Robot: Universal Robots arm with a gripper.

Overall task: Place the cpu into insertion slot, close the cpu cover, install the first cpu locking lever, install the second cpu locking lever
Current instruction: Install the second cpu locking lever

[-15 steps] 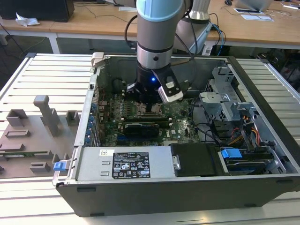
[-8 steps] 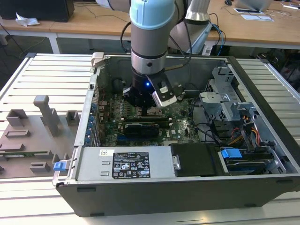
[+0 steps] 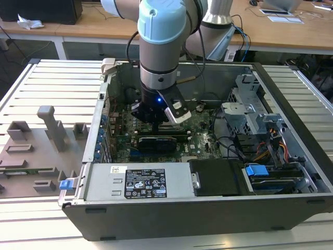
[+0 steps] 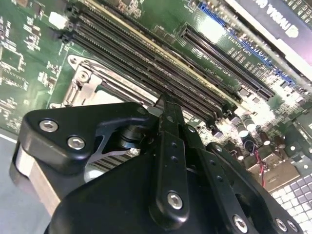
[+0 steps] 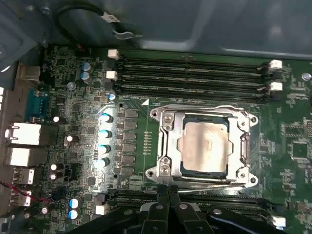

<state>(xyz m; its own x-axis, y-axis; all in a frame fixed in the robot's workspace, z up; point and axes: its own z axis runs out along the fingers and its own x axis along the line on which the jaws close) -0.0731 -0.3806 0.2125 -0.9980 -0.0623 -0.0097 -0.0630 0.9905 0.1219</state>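
Since the black 2-fingered gripper (image 5: 168, 190) shows its fingertips drawn together with nothing between them, it carries no part. It hangs just above the nearest edge of the small square dark insertion slot (image 5: 183, 170).

Just past the fingertips, the flat square cpu with its pale silvery-grey top (image 5: 204, 148) lies seated in that slot. The thin square silvery metal cpu cover (image 5: 242, 146) lies flat around it, its cut-out middle framing the chip. So placing and closing look done, and I judge the step in hand to be the first of the 2 locking levers.

A thin bright line (image 5: 214, 185) runs along the slot's edge right under the fingertips. It may be a lever wire, though I cannot tell whether it is latched. Seating such a lever calls for a steady press down and sideways, kept clear of the chip's top.

Beyond the slot run 4 long narrow black memory slots (image 5: 190, 73), which look empty. All of this sits on the green motherboard (image 5: 63, 73).

In the exterior view the gripper (image 3: 156, 125) reaches down into the open grey computer case (image 3: 208, 208), which also holds a larger black rectangular card (image 3: 156, 141) close beside the tool.
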